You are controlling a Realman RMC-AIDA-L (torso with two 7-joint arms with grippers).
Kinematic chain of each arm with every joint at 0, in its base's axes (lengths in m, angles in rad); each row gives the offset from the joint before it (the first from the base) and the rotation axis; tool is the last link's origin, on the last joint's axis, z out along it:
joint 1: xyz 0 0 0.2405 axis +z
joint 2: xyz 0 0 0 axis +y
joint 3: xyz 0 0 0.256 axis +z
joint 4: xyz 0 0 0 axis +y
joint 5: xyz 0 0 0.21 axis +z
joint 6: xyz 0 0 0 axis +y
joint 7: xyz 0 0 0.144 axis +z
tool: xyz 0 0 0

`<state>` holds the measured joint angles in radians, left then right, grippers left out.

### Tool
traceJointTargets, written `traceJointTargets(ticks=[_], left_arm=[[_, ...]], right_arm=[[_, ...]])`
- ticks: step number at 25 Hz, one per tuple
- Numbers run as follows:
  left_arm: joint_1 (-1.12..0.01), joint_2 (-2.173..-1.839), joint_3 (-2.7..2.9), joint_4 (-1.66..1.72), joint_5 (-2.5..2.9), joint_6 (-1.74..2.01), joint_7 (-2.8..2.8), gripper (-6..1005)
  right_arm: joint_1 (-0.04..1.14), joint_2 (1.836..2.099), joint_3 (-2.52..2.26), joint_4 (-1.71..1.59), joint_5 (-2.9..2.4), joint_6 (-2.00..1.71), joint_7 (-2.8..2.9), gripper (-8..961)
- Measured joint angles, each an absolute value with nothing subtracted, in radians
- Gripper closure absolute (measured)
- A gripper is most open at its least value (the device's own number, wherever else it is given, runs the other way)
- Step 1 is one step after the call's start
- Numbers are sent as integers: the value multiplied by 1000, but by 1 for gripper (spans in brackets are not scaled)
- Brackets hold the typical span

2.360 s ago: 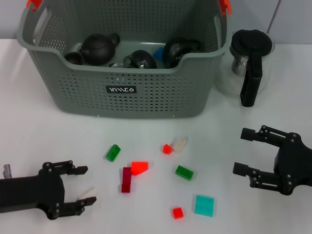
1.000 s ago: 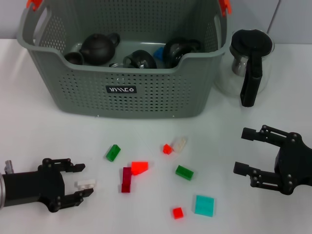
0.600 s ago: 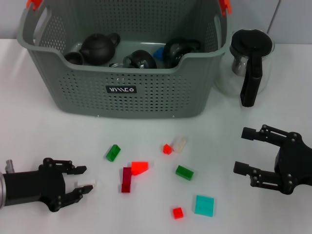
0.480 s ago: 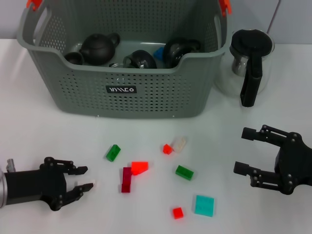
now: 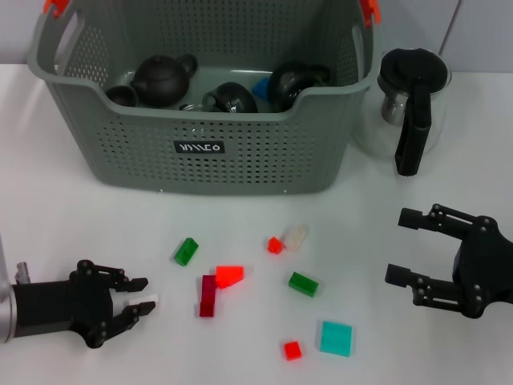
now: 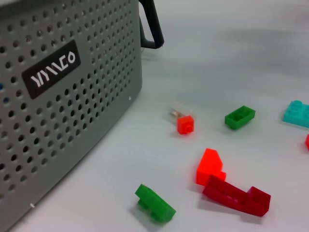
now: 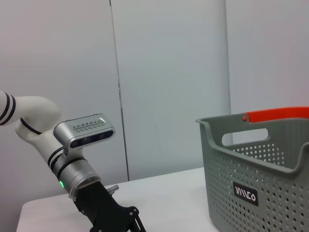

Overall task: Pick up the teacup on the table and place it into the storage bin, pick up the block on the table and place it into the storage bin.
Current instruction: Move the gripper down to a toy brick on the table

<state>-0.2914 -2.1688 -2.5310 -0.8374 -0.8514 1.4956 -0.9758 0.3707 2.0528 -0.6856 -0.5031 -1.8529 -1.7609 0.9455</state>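
We see the left gripper [image 5: 136,298] low over the table [image 5: 72,224] at its near left corner, lying sideways, its fingers narrowed around a small white block [image 5: 145,304] that sits between the tips; the lower finger seems to touch it, but we cannot tell whether both fingers press on it. The right gripper [image 5: 405,247] hangs at the right side of the table with its fingers spread wide and nothing between them. The storage bin [image 5: 240,152] stands at the back, and inside it we make out a dark teapot [image 5: 160,78], dark teacups [image 5: 231,97] and a blue piece [image 5: 262,87]. Just beside its right wall stands a glass jug [image 5: 409,104] with a black handle. Loose blocks lie on the table between the grippers: a green block [image 5: 186,251], an orange-red block [image 5: 229,276] touching a dark red block [image 5: 208,295], a small red block [image 5: 275,245] just beside a clear block [image 5: 295,235], another green block [image 5: 303,284], a teal plate [image 5: 337,338] and a red stud block [image 5: 292,350].
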Motion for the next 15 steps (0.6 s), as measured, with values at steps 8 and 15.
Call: traceJointTargets(ticks=[8,15], left_arm=[[-291,-2169,-2531,-838,-851,1496,-976,723],[-302,-2169,-2522,-838,-815,1481,-999,741]], right_arm=[[375,2052,-685,-503,-1852,-1761,946,130],[379,2052,-686,-503,-1851,-1761,946,130]])
